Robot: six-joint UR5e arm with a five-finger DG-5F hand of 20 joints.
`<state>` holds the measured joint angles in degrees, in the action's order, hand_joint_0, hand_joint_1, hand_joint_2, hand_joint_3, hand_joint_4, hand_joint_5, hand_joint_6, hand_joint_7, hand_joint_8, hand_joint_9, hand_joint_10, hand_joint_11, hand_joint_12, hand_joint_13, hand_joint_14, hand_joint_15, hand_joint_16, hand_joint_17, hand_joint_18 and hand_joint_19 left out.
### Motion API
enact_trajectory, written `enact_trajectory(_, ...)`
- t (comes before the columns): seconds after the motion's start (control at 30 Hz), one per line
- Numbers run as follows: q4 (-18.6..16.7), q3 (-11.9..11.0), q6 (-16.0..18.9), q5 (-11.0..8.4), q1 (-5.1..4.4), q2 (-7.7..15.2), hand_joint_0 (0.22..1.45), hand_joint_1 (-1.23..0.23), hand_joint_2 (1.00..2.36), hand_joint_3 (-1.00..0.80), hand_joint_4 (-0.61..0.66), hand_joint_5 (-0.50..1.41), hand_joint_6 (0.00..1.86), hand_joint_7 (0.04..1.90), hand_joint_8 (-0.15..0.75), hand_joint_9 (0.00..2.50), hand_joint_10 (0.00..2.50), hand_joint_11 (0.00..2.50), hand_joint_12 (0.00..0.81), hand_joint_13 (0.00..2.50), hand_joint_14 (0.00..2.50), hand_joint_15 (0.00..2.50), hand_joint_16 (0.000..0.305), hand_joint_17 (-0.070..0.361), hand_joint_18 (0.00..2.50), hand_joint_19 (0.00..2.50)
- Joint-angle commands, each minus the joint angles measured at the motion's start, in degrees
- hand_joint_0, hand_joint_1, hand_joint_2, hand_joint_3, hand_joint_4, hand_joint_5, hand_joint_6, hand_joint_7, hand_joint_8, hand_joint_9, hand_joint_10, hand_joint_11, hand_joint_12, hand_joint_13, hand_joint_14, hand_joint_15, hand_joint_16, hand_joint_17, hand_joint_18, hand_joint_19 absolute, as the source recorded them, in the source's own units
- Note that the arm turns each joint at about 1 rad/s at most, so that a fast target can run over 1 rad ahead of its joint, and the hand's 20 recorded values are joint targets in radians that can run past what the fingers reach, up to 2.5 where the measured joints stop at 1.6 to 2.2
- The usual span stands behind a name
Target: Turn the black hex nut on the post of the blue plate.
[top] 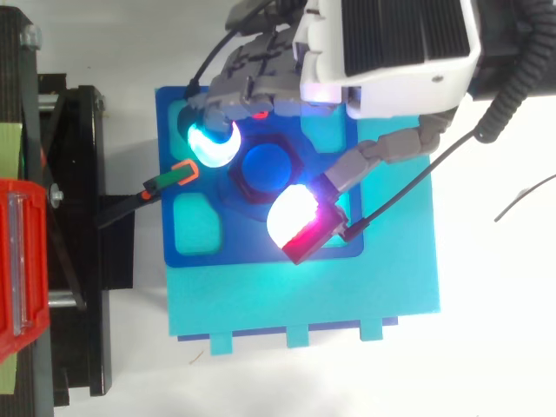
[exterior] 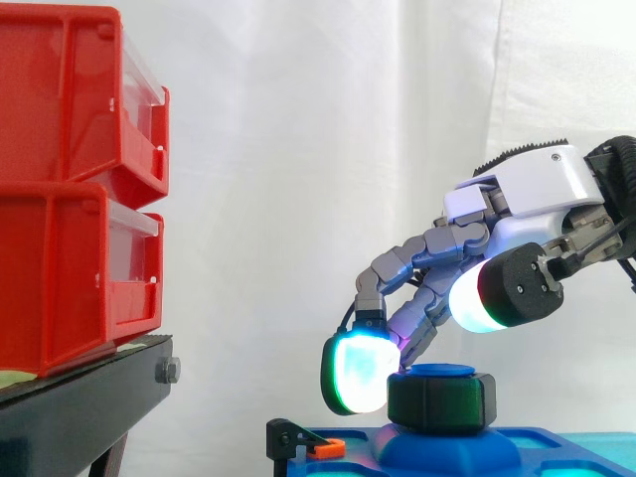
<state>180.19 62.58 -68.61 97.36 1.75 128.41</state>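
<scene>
The black hex nut [exterior: 442, 400] sits directly beneath the hand [exterior: 527, 189], threaded on the post [top: 265, 167] that rises from the blue plate [top: 261, 248]. From where I stand the hand looks open over the nut. Its fingers are curled down over it, and one cyan-green fingertip [exterior: 358, 373] hovers beside the flank farthest from the wrist. The thumb [exterior: 475, 296] sits higher, over the nut's edge rather than flat against a side.

That uneven placement is my worry. If the wrist twists now, I'd expect the pad to slide past the flats and the nut to stay put. The thumb could also skid over the top. A small orange clip [exterior: 326, 447] lies just beyond and below the cyan pad, where a sweeping finger might catch it.
</scene>
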Motion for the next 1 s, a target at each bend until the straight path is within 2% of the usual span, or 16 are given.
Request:
enact_trajectory(0.0,0.0,0.0,0.0,1.6,1.07,0.0,0.5,-0.34,1.0,-0.5,0.29,-0.14,0.5,0.96,0.262,0.59,0.0,0.09,0.363,0.51,0.01,0.2,0.051,0.114,0.38,0.36)
enact_trajectory(0.27,-0.1,0.0,-0.3,3.18,2.56,0.0,0.5,-0.34,1.0,-0.5,0.29,-0.14,0.5,0.95,0.265,0.59,0.0,0.1,0.362,0.51,0.01,0.2,0.051,0.114,0.38,0.36)
enact_trajectory(0.4,-0.3,0.0,-0.3,3.8,2.82,0.0,0.5,-0.34,1.0,-0.5,0.29,-0.14,0.5,0.95,0.264,0.58,0.01,0.1,0.363,0.51,0.01,0.2,0.051,0.114,0.38,0.36)
enact_trajectory(0.63,-0.5,-0.3,-0.3,4.24,2.91,0.0,0.5,-0.34,1.0,-0.5,0.29,-0.14,0.5,0.94,0.263,0.58,0.0,0.1,0.362,0.51,0.01,0.2,0.051,0.114,0.38,0.35)
enact_trajectory(0.8,1.0,-2.5,-0.3,4.24,2.91,0.0,0.5,-0.34,1.0,-0.5,0.28,-0.14,0.5,0.93,0.262,0.58,0.0,0.1,0.362,0.51,0.01,0.2,0.051,0.114,0.39,0.36)
enact_trajectory(0.97,1.0,-4.0,-0.5,4.06,2.21,0.0,0.5,-0.34,1.0,-0.5,0.28,-0.14,0.5,0.94,0.263,0.58,0.0,0.1,0.363,0.51,0.01,0.2,0.051,0.114,0.38,0.35)
